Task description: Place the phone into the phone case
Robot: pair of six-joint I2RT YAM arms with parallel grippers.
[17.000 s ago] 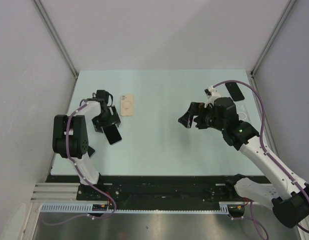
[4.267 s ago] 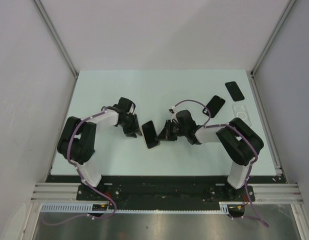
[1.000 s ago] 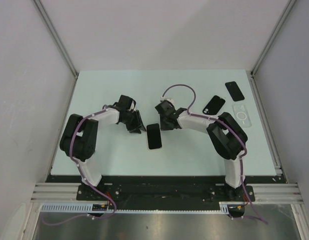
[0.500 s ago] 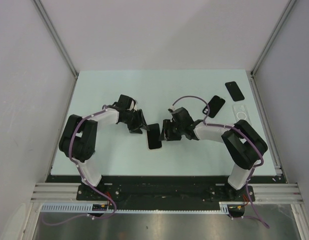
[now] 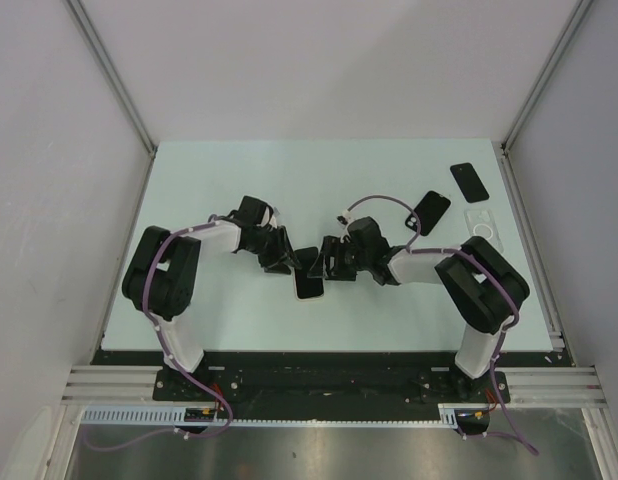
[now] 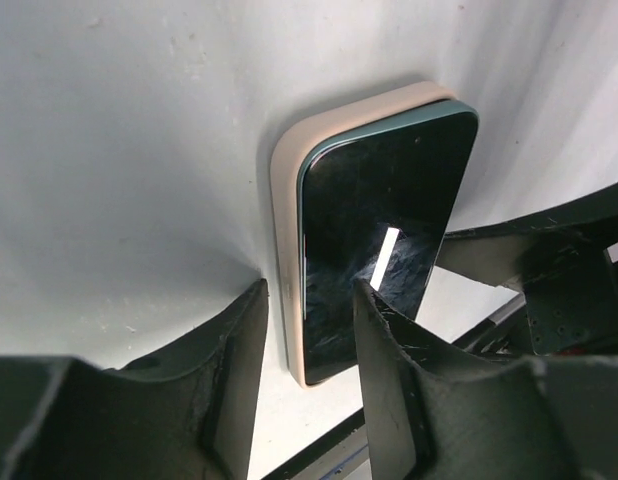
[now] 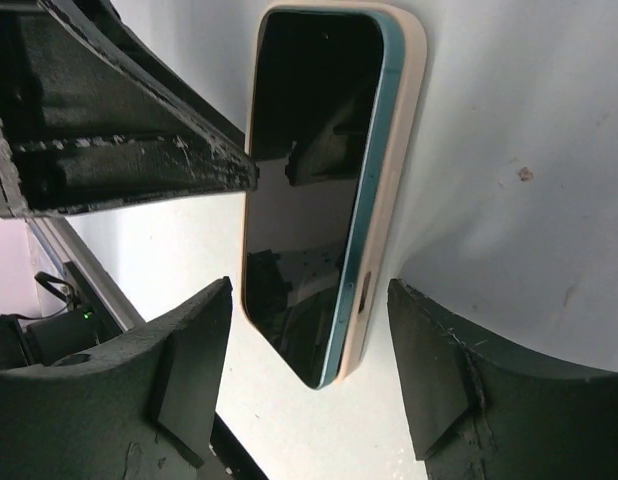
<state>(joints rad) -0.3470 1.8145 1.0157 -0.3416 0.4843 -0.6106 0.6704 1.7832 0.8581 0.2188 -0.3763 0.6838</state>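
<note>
The phone (image 5: 309, 276), black-screened with a teal rim, lies face up in the beige phone case (image 6: 285, 250) on the table between both arms. Along one long side the teal rim (image 7: 374, 170) stands a little above the case's lip. My left gripper (image 5: 286, 258) is at the phone's left side, open; its fingers (image 6: 239, 360) straddle the case's near corner, one over the screen. My right gripper (image 5: 327, 262) is at the phone's right, open wide. The phone's end lies between the right fingers (image 7: 439, 370), which do not touch it.
Two more black phones (image 5: 430, 210) (image 5: 469, 181) lie at the back right. Beside them is a clear case with a ring (image 5: 482, 226). The table's near edge and the arm bases run along the bottom.
My right gripper has come down from behind the phone to its right side and is now less wide open. My left gripper has moved right, up to the phone, which has also moved right and now lies in the case.
</note>
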